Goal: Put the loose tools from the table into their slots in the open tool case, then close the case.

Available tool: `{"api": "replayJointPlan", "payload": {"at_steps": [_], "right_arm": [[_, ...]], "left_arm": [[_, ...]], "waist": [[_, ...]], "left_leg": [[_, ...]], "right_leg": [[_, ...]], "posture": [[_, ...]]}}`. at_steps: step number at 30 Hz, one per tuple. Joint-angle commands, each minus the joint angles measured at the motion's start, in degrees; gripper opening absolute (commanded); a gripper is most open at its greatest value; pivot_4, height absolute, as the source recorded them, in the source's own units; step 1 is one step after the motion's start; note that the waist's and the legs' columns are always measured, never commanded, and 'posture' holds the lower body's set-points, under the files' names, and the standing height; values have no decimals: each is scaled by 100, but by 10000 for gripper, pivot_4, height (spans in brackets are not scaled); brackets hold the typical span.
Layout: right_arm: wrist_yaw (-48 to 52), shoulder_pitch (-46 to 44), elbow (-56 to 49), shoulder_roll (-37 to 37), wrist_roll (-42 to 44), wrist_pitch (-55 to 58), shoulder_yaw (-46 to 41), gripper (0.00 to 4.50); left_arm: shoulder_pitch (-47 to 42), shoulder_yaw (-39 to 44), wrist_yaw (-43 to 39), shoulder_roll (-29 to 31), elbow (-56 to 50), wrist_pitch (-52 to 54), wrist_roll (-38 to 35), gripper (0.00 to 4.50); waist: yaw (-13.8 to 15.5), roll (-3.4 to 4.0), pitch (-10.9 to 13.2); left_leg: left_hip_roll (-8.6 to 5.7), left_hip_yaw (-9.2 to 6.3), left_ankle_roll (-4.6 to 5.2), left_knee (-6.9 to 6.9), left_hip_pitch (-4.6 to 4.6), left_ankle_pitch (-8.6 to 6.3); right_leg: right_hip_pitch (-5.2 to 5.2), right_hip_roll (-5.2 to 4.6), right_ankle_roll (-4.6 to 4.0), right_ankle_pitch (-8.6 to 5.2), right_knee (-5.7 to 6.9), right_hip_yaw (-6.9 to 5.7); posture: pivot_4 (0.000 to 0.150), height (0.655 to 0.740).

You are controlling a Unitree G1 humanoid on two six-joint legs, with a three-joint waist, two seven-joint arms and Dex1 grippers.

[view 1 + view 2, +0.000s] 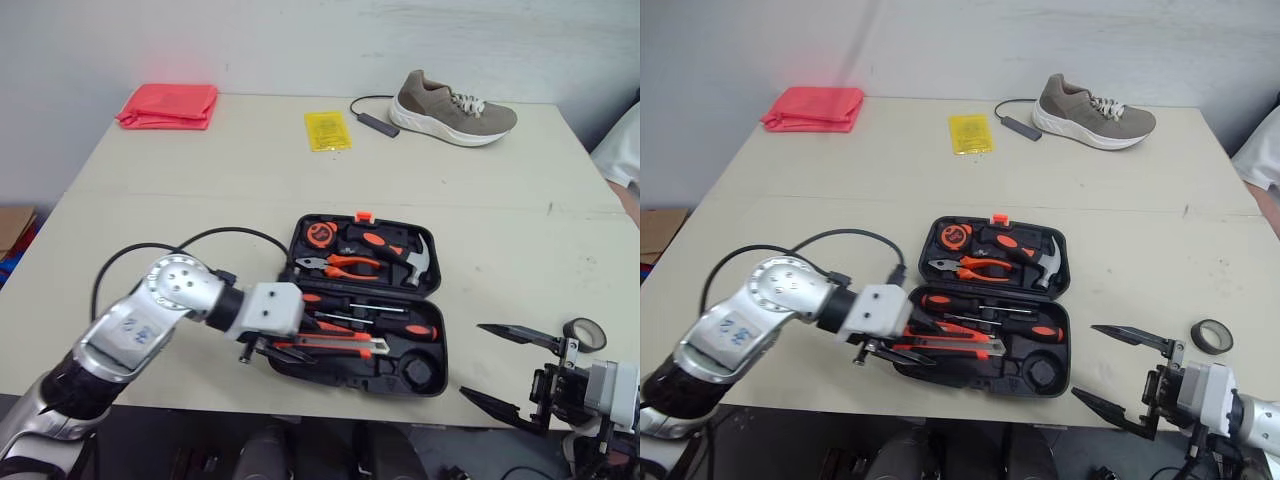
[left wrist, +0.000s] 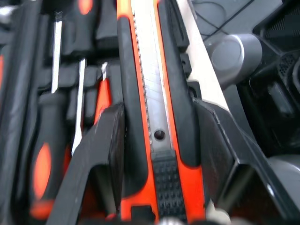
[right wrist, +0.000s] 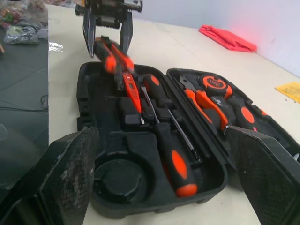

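Misalignment is judged the chief risk. If the orange-and-black utility knife (image 1: 335, 346) is released while skewed over its moulded slot, it may end up standing proud of the tray. The lid of the black plastic tool case (image 3: 140, 206) could then be prevented from closing. The neighbouring screwdrivers with orange-and-black handles (image 3: 173, 159) could also be nudged out of their seats if the knife is pressed down off-line.

The knife is seen along the front part of the case's lower half. Its body is pinched between the two black fingers of the left hand (image 1: 283, 350), one finger against each long side. Whether it is fully seated cannot be told.

The right hand (image 1: 1085, 362) is held off the front right corner of the case, with its fingers spread wide and nothing between them. A black roll of tape (image 1: 1212, 336) is seen loose on the pale bench (image 1: 200, 200), just beside that hand, while a round recess (image 3: 115, 180) in the case is unfilled. The roll could be knocked off the near edge by a careless reach.
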Motion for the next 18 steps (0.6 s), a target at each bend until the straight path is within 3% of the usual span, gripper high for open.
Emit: {"api": "replayJointPlan", "payload": {"at_steps": [1, 18], "right_arm": [[-163, 226, -395, -13, 50, -31, -315, 45000], [-522, 910, -788, 154, 2, -135, -454, 45000]], "left_arm": [[-356, -414, -15, -199, -37, 237, 316, 15119], [-541, -1328, 166, -398, -181, 1270, 1160, 15119]], "waist": [[14, -1, 0], [46, 1, -1]], "left_leg": [[2, 0, 0, 1, 0, 0], [4, -10, 7, 6, -3, 1]], "right_leg": [[0, 1, 0, 0, -1, 0], [1, -2, -4, -2, 0, 37]], "posture": [[1500, 7400], [1500, 7400]]}}
